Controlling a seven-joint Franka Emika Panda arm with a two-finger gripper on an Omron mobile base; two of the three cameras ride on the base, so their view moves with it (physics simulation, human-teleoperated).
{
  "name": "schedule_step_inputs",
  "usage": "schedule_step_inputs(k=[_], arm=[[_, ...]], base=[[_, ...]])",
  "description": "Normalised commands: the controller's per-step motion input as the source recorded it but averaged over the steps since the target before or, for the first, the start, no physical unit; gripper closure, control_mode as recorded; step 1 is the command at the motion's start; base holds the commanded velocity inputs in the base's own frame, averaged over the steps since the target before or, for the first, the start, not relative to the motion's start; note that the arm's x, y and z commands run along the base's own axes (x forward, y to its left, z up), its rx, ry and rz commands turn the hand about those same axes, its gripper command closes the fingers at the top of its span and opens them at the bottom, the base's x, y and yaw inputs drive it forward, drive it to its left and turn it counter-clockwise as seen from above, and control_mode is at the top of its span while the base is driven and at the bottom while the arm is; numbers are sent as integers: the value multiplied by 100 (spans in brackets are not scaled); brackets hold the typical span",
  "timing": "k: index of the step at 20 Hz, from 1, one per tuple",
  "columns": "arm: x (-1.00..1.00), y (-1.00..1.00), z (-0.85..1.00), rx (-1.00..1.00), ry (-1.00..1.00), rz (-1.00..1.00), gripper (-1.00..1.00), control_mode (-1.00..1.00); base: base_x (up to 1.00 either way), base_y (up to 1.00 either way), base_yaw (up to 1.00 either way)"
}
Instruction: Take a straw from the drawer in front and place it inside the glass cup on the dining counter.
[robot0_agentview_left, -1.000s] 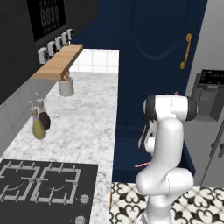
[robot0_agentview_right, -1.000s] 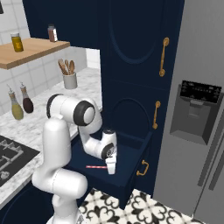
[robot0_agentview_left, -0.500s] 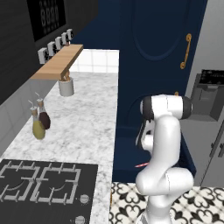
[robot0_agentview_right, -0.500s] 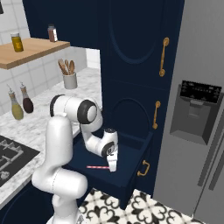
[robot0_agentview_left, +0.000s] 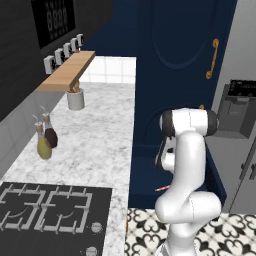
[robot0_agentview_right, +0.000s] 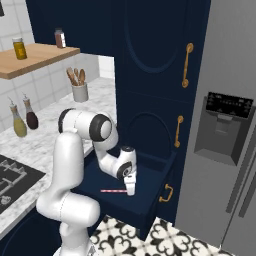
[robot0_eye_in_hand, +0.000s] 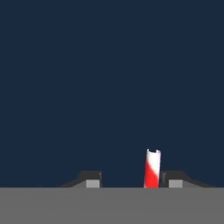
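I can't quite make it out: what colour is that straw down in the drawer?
The straw is red with white stripes, clearest in the hand view.

The straw (robot0_agentview_right: 113, 190), thin and striped red and white, lies flat inside the open navy drawer (robot0_agentview_right: 150, 202), pointing toward nine o'clock in the right base view. The drawer's small gold handle faces four o'clock.

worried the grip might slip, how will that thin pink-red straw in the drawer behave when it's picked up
The thin pink-red striped straw looks light. Being a slim round tube lying flat in the navy drawer, it may roll or squirt sideways. It sits against one finger of the hand, so it could pivot.
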Motion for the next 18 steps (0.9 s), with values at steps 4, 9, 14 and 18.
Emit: schedule_step_inputs(k=[4,9,14,18], arm=[[-62,-4,-39,0,-15,-1,100,-100],[-47,-1,-43,0,-12,-3,100,-100],[-3,0,-2,0,0,-3,100,-100],[8,0,65,5,12,-1,100,-100]], base=[[0,0,0],[0,0,0],[0,0,0],[0,0,0]])
